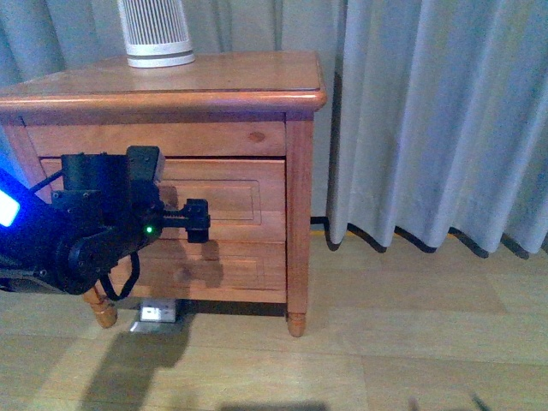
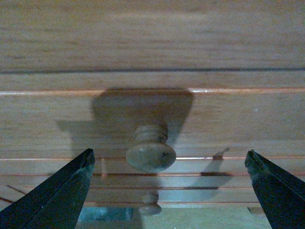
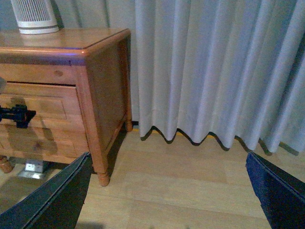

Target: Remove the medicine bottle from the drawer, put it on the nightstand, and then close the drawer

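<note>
L gripper (image 1: 198, 221): fingers (image 2: 57, 195) apart, flanking knob (image 2: 150, 151) of drawer (image 1: 244, 188), no contact; drawer shut in nightstand (image 1: 171, 81). R gripper (image 3: 167, 160): fingers apart, facing curtain (image 3: 200, 71).

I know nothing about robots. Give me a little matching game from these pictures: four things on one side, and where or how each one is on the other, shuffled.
Things:
1. white ribbed device
2. upper drawer's knob
3. curtain
4. right tool

Places or states:
A. open, holding nothing, above the wooden floor
B. just ahead of the open left tool, not gripped
C. standing on top of the nightstand
D. hanging down to the floor beside the nightstand

Pairs: 1-C, 2-B, 3-D, 4-A.
</note>
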### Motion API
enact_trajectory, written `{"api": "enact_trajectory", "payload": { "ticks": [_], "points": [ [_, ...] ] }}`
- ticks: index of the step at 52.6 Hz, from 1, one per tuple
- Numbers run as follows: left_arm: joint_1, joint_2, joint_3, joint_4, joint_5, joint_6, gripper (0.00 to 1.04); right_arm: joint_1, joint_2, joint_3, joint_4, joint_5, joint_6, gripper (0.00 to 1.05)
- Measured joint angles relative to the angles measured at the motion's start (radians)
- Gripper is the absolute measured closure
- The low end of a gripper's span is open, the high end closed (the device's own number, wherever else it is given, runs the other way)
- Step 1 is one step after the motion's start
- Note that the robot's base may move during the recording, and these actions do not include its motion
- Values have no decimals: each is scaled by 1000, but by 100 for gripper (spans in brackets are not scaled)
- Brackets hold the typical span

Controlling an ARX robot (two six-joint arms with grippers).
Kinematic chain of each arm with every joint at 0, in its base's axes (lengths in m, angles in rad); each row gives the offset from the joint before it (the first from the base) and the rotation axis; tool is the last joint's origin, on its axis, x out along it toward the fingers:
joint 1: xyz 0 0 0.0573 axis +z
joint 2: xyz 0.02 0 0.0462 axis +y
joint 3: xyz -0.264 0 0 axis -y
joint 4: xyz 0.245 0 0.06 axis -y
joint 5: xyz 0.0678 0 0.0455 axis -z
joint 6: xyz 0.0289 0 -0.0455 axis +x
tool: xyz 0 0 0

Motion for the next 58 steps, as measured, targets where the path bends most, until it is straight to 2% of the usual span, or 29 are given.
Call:
{"api": "enact_trajectory", "payload": {
  "ticks": [31, 48, 54, 58],
  "points": [
    [2, 29, 49, 13, -11, 1, 7, 0, 0, 0, 0, 0, 0, 7],
    [7, 29, 49, 14, -15, 9, 62, 0, 0, 0, 0, 0, 0, 7],
    [9, 29, 49, 14, -14, 13, 77, 0, 0, 0, 0, 0, 0, 7],
    [9, 29, 48, 14, -14, 15, 78, 0, 0, 0, 0, 0, 0, 7]
  ]
}}
